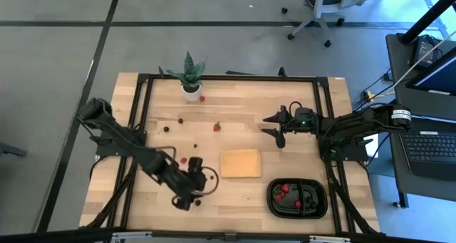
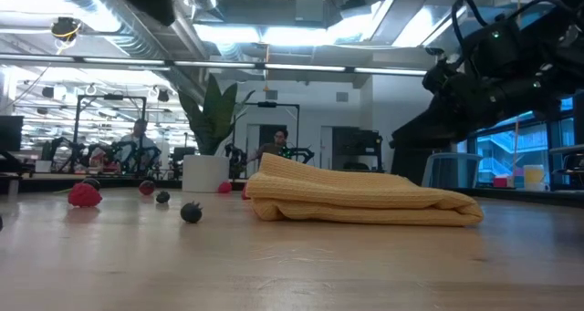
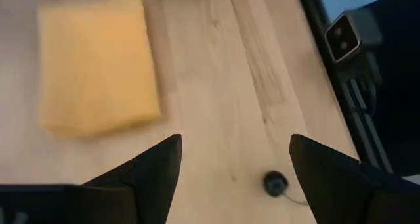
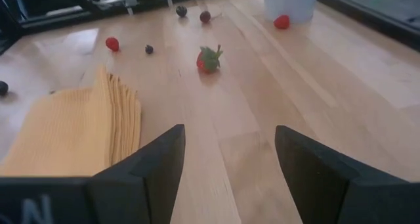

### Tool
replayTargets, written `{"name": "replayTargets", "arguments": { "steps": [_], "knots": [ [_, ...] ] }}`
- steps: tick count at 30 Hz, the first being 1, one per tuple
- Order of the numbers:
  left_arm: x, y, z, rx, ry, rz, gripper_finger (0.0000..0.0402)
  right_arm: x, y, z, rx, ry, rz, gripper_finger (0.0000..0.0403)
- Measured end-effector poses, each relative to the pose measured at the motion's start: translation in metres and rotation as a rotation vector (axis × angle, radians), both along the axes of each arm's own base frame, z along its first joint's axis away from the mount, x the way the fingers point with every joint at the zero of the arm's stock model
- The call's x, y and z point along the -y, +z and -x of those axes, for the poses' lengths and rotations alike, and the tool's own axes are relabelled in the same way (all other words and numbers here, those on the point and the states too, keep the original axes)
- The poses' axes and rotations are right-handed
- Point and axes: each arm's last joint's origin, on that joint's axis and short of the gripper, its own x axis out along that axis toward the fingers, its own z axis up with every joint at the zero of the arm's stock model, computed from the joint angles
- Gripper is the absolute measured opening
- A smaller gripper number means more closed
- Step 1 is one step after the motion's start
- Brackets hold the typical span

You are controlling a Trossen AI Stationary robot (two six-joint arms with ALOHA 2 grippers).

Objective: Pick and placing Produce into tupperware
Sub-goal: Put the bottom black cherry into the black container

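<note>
Left hand (image 3: 233,178), fingers spread over a dark berry (image 3: 275,182); closing off-centre could roll it across the worktop (image 3: 216,66). Right hand (image 4: 230,171) spread, waiting.

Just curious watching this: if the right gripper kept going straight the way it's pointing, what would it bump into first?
Probably the strawberry with the green top; the open right gripper has bare table before it. Depth is hard to judge.

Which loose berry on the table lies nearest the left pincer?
The dark berry, just ahead of the open left pincer near the table's front edge; the other loose berries lie farther back.
</note>
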Motion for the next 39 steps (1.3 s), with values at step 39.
{"name": "replayTargets", "arguments": {
  "steps": [39],
  "knots": [
    [0.044,-0.103,-0.017,-0.373,0.289,0.110,0.0272,-0.002,-0.016,0.007,-0.174,-0.001,-0.052,0.0237]
  ]
}}
